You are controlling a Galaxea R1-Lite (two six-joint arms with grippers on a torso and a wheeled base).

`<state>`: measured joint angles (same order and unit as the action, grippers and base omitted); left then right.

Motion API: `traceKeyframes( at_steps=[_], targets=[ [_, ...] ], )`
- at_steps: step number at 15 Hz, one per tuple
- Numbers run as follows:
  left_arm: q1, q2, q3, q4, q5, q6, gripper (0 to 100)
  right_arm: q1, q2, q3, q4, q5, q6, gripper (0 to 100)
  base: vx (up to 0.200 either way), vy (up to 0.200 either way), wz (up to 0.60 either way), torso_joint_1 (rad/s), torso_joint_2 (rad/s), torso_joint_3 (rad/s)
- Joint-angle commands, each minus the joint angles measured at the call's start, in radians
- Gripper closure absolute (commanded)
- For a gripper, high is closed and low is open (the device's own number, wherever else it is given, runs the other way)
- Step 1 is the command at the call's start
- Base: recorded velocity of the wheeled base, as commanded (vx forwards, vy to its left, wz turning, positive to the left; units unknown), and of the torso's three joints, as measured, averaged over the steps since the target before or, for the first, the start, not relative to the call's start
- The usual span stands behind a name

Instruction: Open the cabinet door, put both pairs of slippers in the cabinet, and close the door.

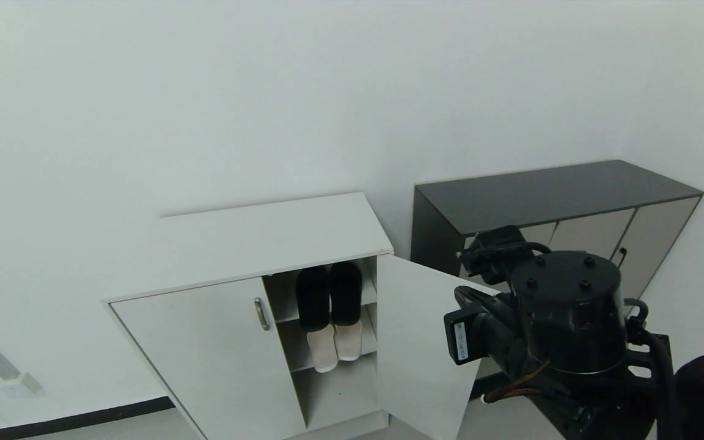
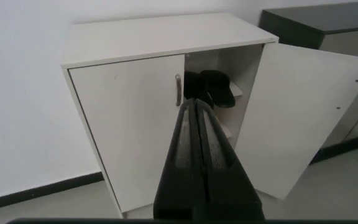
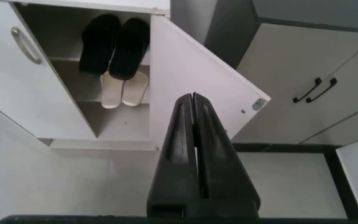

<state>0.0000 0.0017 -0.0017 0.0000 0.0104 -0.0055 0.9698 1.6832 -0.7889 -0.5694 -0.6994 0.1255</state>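
Left gripper [image 2: 196, 103] and right gripper [image 3: 193, 98] both pinched closed, empty, facing the cabinet [image 1: 266, 232]. I see its door [image 1: 419, 342] open, black slippers [image 1: 329, 293] on the upper shelf, white slippers [image 1: 335, 345] one shelf below.

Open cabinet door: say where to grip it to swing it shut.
Probably its free vertical edge, farthest from the cabinet, coming from the right: the door stands swung wide, showing its inner face, and that edge is nearest the right hand.

Its right arm [image 1: 563, 311] is matte black: chunky round joint cap [image 1: 563, 275] with 4 screws, black hose [image 1: 660, 360], thin coppery wires [image 1: 514, 388], white sticker [image 1: 461, 341]. Black too: left gripper [image 2: 195, 102] and right gripper [image 3: 193, 98], long flat fingers.
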Motion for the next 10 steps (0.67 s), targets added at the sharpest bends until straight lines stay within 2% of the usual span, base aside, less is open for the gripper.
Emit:
traceKeyframes(
  at_steps=[1,7,9,10],
  targets=[
    [0.0,0.0,0.0,0.0,0.0,-0.001,100,0.0,0.001,0.0,-0.001,0.0,0.0,100,0.0,0.0,0.0,0.0,0.0,0.0],
    [0.0,0.0,0.0,0.0,-0.001,-0.001,100,-0.01,0.021,-0.001,-0.001,0.0,-0.001,100,-0.2,0.0,0.0,0.0,0.01,-0.001],
    [0.0,0.0,0.0,0.0,0.0,-0.001,100,-0.042,0.032,-0.007,-0.003,0.0,0.002,100,0.0,0.0,0.0,0.0,0.0,0.0],
    [0.0,0.0,0.0,0.0,-0.001,-0.001,100,-0.094,0.038,-0.038,-0.007,0.014,0.003,100,0.0,0.0,0.0,0.0,0.0,0.0]
  ],
)
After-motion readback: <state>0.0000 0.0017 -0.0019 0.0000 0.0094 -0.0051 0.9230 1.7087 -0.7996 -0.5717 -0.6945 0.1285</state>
